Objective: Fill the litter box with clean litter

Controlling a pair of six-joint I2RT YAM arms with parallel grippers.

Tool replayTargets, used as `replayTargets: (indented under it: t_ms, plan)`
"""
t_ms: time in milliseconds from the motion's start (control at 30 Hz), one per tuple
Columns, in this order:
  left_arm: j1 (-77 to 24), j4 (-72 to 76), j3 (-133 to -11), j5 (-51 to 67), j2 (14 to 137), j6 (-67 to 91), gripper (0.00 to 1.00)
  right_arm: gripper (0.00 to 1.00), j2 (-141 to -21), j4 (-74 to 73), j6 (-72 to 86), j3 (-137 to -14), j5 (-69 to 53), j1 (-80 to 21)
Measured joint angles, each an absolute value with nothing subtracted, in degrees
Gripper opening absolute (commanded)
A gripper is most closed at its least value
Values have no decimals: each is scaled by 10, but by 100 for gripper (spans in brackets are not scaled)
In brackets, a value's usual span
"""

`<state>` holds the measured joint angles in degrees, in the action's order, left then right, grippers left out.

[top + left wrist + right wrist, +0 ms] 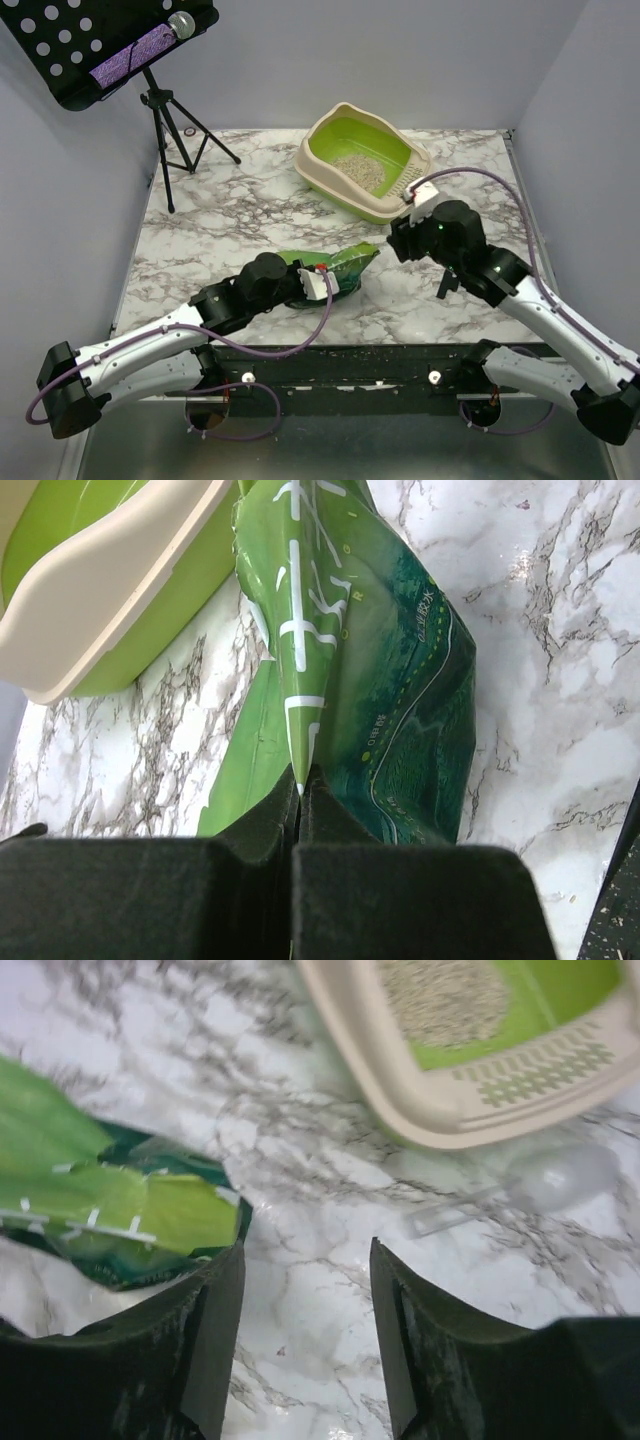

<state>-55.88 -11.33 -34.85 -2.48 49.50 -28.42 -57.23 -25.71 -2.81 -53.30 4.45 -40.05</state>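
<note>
The litter box [322,150], beige rim and lime-green inside, stands at the back of the marble table with a patch of clean litter [360,171] in it. It also shows in the left wrist view [110,585] and the right wrist view [440,1100], with the litter [440,998] in sight only in the right one. The green-and-teal bag [345,266] lies mid-table. My left gripper [297,785] is shut on the bag's [400,680] edge. My right gripper [305,1260] is open and empty above the table, just right of the bag [120,1210].
A clear plastic scoop [540,1185] lies on the table beside the litter box's front rim. A black music stand on a tripod [165,110] stands at the back left. The table's [230,215] left half holds the tripod's legs.
</note>
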Motion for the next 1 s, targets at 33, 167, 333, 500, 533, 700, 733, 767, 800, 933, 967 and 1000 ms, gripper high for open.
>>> replayTargets:
  t_ms: [33, 167, 333, 500, 533, 700, 733, 767, 800, 933, 967, 1000]
  plan:
    - [-559, -113, -349, -25, 495, -284, 0, 71, -556, -257, -11, -539, 70, -398]
    - [-559, -110, -349, -28, 498, -283, 0, 79, -517, -262, 54, -549, 157, -384]
    - [-559, -100, -349, -41, 507, -278, 0, 75, -503, -265, 143, -501, 192, -296]
    - [-559, -88, -350, -57, 518, -267, 0, 72, -542, -272, 244, -428, 181, -151]
    - [-559, -87, -350, -60, 520, -264, 0, 72, -556, -276, 263, -420, 181, -135]
    - [-559, -83, -351, -69, 525, -252, 0, 70, -590, -302, 340, -390, 179, -101]
    - [-559, -83, -353, -71, 529, -248, 0, 70, -591, -302, 352, -386, 175, -94]
    - [-559, -83, -355, -73, 532, -245, 0, 69, -592, -302, 363, -383, 171, -86]
    - [-559, -85, -359, -76, 537, -241, 0, 68, -595, -302, 372, -380, 169, -78]
    - [-559, -92, -375, -86, 559, -225, 0, 66, -608, -302, 395, -370, 160, -51]
    - [-559, -92, -376, -86, 559, -223, 0, 66, -610, -302, 397, -368, 157, -47]
    - [-559, -93, -376, -86, 559, -220, 0, 66, -611, -302, 399, -366, 155, -43]
